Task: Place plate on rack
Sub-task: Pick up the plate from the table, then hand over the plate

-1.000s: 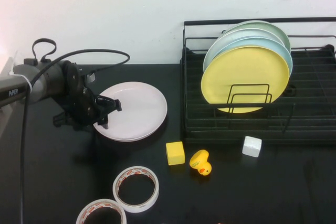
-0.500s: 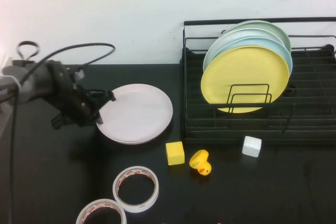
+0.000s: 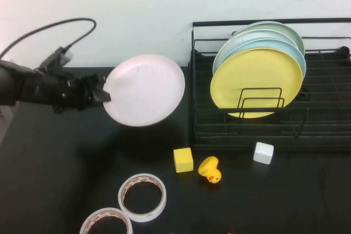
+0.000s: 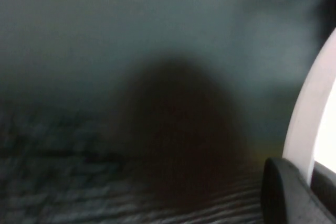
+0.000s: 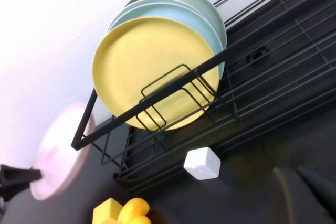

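The pale pink plate point(image 3: 145, 89) is off the table, tilted nearly upright and facing the camera, just left of the black wire rack point(image 3: 329, 130). My left gripper point(image 3: 103, 96) is shut on the plate's left rim. In the left wrist view the plate's edge point(image 4: 315, 103) sits between the gripper's point(image 4: 312, 182) dark fingers. The right wrist view shows the plate point(image 5: 60, 150) beside the rack point(image 5: 273, 103). My right gripper point(image 5: 302, 192) is out of the high view, high over the table in front of the rack.
A yellow plate point(image 3: 255, 80) and light blue and green plates point(image 3: 274, 34) stand in the rack's left part. In front lie a yellow cube point(image 3: 183, 159), a rubber duck point(image 3: 209, 169), a white cube point(image 3: 263, 153) and two tape rolls point(image 3: 142, 197).
My left gripper has lifted the pink plate off the table and tipped it from flat to nearly upright, carrying it up and slightly right. The left arm has swung back and up.
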Controlling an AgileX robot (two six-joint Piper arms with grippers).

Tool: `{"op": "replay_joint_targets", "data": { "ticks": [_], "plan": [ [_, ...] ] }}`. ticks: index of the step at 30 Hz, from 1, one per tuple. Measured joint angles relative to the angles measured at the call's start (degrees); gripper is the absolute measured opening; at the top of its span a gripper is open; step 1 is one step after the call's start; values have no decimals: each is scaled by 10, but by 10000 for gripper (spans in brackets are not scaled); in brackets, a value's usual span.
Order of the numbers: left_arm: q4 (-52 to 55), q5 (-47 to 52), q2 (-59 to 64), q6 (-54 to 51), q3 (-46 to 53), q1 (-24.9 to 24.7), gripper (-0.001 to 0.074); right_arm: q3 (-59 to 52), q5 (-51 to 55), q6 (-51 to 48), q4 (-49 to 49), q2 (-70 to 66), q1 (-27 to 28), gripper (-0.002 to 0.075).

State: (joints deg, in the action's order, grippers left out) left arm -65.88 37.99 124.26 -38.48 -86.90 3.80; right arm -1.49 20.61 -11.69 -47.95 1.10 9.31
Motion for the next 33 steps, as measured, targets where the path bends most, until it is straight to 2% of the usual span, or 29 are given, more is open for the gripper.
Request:
{"op": "replay_joint_targets", "data": {
  "ticks": [7, 14, 19, 25, 30, 33],
  "plan": [
    [-18, 8, -65, -77, 0, 7, 2, 0, 0, 0, 0, 0, 0, -2],
    [-6, 57, -176, -161, 4, 10, 2, 0, 8, -4, -10, 0, 0, -2],
    [-1, 39, -278, -199, 61, -8, 2, 15, 57, -93, -55, 0, 0, -2],
    [-52, -42, -402, -301, 209, -58, 2, 96, 71, -140, -75, -54, 0, -2],
    [-194, -113, -501, -443, 332, -124, 2, 205, 126, -239, -76, -203, 1, 1],
    [-273, -129, -545, -539, 387, -162, 2, 278, 166, -307, -89, -296, 1, 55]
  ]
}}
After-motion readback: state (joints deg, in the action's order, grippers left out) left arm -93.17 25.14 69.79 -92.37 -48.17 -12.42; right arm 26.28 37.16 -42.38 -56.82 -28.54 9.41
